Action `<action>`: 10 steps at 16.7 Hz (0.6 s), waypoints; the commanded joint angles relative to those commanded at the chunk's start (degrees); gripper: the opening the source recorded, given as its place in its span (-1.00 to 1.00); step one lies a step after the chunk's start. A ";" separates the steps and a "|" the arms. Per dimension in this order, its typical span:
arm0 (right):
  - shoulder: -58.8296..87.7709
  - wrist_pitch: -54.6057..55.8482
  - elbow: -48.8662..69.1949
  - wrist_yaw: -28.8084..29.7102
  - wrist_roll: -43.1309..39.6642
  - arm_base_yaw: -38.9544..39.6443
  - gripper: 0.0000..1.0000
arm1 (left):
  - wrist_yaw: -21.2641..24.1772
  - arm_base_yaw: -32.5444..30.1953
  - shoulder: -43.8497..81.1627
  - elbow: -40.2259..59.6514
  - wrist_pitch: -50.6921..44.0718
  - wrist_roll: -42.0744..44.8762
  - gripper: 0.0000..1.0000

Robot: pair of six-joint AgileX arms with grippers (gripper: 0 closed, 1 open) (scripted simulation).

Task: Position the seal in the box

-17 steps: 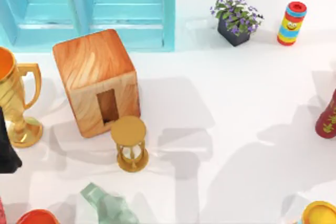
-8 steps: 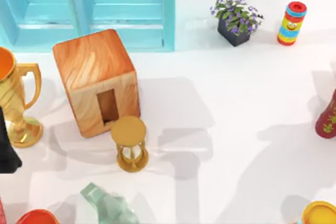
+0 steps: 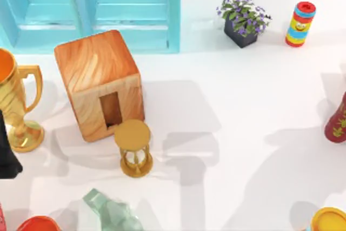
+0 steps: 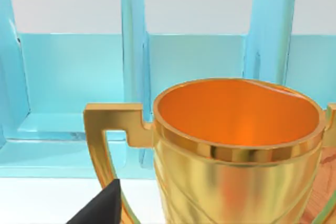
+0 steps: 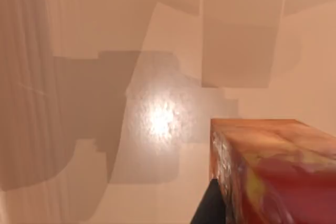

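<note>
The box [image 3: 100,82], an orange-brown wood-grain cube, stands at the table's left with its narrow dark opening [image 3: 111,109] facing the front. The seal [image 5: 273,171], a mottled reddish-brown block, looms close in the right wrist view, held above the pale tabletop. My right gripper [image 5: 262,208] is shut on it, with one dark finger [image 5: 209,207] beside the block. My left gripper [image 3: 6,152] is parked at the left edge, just in front of the gold trophy.
A gold hourglass [image 3: 134,147] stands right in front of the box's opening. A gold trophy [image 3: 13,106] is left of the box, with turquoise doors [image 3: 92,9] behind. A flower pot [image 3: 243,20], striped cylinder [image 3: 300,24] and dark red vase [image 3: 338,120] sit right.
The shadows at the table's lower right have shifted, and a pale patch there is gone. Nothing on the table has moved.
</note>
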 joint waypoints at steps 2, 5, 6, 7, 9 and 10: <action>0.00 0.00 0.00 0.00 0.00 0.00 0.51 | 0.00 0.00 0.00 0.00 0.00 0.00 1.00; 0.00 0.00 0.00 0.00 0.00 0.00 0.96 | 0.00 0.00 0.00 0.00 0.00 0.00 1.00; 0.00 0.00 0.00 0.00 0.00 0.00 1.00 | 0.00 0.00 0.00 0.00 0.00 0.00 1.00; 0.00 0.00 0.00 0.00 0.00 0.00 1.00 | 0.00 0.00 0.00 0.00 0.00 0.00 1.00; 0.00 0.00 0.00 0.00 0.00 0.00 1.00 | 0.00 0.00 0.00 0.00 0.00 0.00 1.00; 0.00 0.00 0.00 0.00 0.00 0.00 1.00 | 0.00 0.00 0.00 0.00 0.00 0.00 1.00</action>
